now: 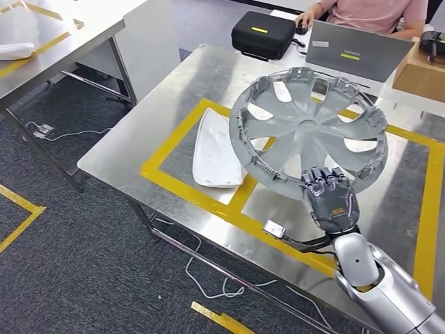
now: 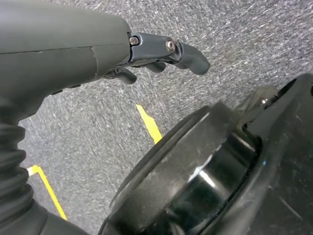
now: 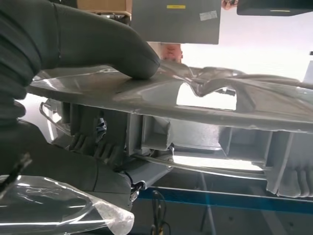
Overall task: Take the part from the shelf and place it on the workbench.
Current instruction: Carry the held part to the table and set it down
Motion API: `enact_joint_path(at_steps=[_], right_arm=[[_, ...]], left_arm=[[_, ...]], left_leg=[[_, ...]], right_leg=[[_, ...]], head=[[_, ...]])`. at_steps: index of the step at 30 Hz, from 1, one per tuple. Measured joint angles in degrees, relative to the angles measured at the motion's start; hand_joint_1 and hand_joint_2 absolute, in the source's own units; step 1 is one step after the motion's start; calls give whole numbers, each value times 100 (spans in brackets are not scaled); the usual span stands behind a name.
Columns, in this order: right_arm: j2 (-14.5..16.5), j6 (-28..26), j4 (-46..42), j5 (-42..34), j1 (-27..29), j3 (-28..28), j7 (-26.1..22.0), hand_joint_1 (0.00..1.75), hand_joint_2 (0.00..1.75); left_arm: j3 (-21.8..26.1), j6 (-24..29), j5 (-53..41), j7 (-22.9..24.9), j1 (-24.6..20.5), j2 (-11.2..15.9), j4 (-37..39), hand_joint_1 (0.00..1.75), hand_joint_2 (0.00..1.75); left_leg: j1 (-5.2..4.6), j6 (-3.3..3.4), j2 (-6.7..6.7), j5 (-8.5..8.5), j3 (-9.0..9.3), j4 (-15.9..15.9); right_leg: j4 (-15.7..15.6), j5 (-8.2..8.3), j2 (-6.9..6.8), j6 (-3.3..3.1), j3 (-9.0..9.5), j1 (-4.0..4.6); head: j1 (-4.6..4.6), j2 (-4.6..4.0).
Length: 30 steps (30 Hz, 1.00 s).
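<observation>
A large grey wheel cover [image 1: 309,129] with spokes hangs slightly tilted over the steel workbench [image 1: 157,132], inside the yellow tape outline. My right hand [image 1: 329,198] grips its near rim; in the right wrist view the thumb [image 3: 110,44] presses on one face of the wheel cover [image 3: 207,105] and the fingers [image 3: 92,147] hold the ribbed other side. My left hand [image 2: 122,54] hangs over grey carpet with nothing in it, its fingers slightly curled.
A white flat part [image 1: 215,153] lies on the bench left of the cover. At the far edge are a black case [image 1: 262,33], a grey laptop [image 1: 357,50] and a cardboard box [image 1: 420,73], with a person [image 1: 367,12] seated behind. Another table [image 1: 52,42] stands at left.
</observation>
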Motion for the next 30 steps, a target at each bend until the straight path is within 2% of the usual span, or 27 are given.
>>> enact_joint_path(at_steps=[2,3,4,5,6,8,9,10,11,13,15,16,18,19,20,21,22,24,25,26,28,30], right_arm=[[27,36,-24,0,27,-62,-72,175,175],[43,57,-29,0,44,-95,-108,175,175],[57,80,-34,0,73,-127,-148,175,175],[71,105,-39,0,104,-160,-192,175,175],[87,129,-45,0,132,-194,-243,175,175],[127,161,-69,0,175,-274,-336,175,175],[154,173,-88,0,188,-321,-376,175,175],[183,186,-110,0,201,-370,-408,175,175],[210,199,-129,0,215,-415,-431,175,175],[251,227,-156,0,248,-489,-459,175,175],[291,259,-183,0,280,-547,-492,175,175],[314,277,-196,0,290,-576,-513,175,175],[361,311,-206,0,303,-628,-546,175,175],[384,328,-206,0,315,-652,-565,175,175],[407,346,-207,0,334,-675,-589,175,175],[430,365,-207,0,358,-701,-620,175,175],[457,389,-208,-1,385,-733,-662,175,175],[532,484,-217,-17,436,-830,-798,175,175],[573,552,-222,-42,458,-888,-882,175,175],[610,631,-226,-91,480,-947,-967,175,175],[655,800,-228,-242,537,-1058,-1105,175,175],[692,949,-228,-397,601,-1144,-1191,175,175]], left_arm=[[1,1,5,0,15,-6,0,0,175],[2,1,8,0,23,-6,0,0,175],[2,1,8,1,27,-7,1,0,175],[2,0,9,1,30,-7,1,0,175],[2,-1,9,1,32,-9,1,0,175],[2,0,10,2,35,-10,1,0,175],[2,1,10,2,38,-8,1,0,175],[2,2,11,2,43,-4,2,0,175],[2,4,13,2,48,0,2,0,175],[2,8,15,2,48,4,2,0,175],[2,13,17,2,41,10,2,0,175],[3,16,22,2,37,13,2,0,175],[9,20,50,-2,31,15,2,0,175],[13,17,64,-5,25,15,2,0,175],[17,14,76,-8,20,14,2,0,175],[20,12,80,-9,17,14,2,0,175],[22,16,82,-2,17,14,2,0,175],[24,34,88,32,26,20,7,0,175],[24,44,97,52,30,23,11,0,175],[25,49,105,68,30,25,15,0,175],[26,49,117,82,24,20,20,0,175],[26,46,116,88,21,11,20,0,175]], left_leg=[[10,31,104,15,6,-22],[9,37,156,13,5,-21],[10,37,208,9,7,-21],[13,32,257,3,10,-19],[17,21,307,-7,16,-16],[17,-22,401,-37,36,-5],[3,-52,441,-57,41,13],[-15,-79,483,-72,46,23],[-33,-104,528,-83,51,30],[-40,-152,620,-114,73,29],[-21,-216,518,-254,41,174],[-11,-244,409,-403,-52,403],[-6,-268,235,-769,-382,1154],[-12,-268,211,-885,-528,1487],[-19,-257,201,-896,-599,1659],[-27,-234,189,-791,-571,1609],[-34,-199,155,-588,-445,1340],[-35,-109,-34,-193,-127,600],[-34,-75,-123,-98,-7,314],[-33,-53,-182,-85,46,163],[-27,-33,-149,-111,74,61],[3,-2,-72,-69,88,-12]], right_leg=[[638,-332,-236,46,-298,-1],[1028,-484,-291,71,-474,-14],[1309,-558,-318,92,-607,-28],[1395,-530,-334,112,-649,-41],[1248,-398,-360,128,-577,-54],[492,-47,-538,155,-184,-62],[131,56,-636,142,13,-48],[-97,94,-710,113,141,-33],[-182,72,-729,74,192,-13],[-193,71,-624,-24,198,-10],[-201,77,-523,-102,206,-26],[-206,80,-477,-135,213,-37],[-206,78,-374,-174,215,-34],[-206,77,-314,-181,218,-28],[-205,78,-250,-184,223,-23],[-204,79,-185,-185,231,-17],[-203,80,-119,-183,241,-12],[-196,87,-3,-171,240,1],[-190,98,48,-154,221,3],[-186,113,89,-129,191,0],[-200,154,161,-59,143,-8],[-124,91,51,2,65,7]], head=[[31,1],[37,1],[36,0],[38,0],[38,-1],[38,-1],[43,-1],[42,-1],[39,0],[30,1],[8,1],[-7,1],[-29,1],[-29,0],[-30,0],[-29,0],[-30,-1],[-27,-1],[-28,0],[-31,1],[-41,1],[-24,0]])
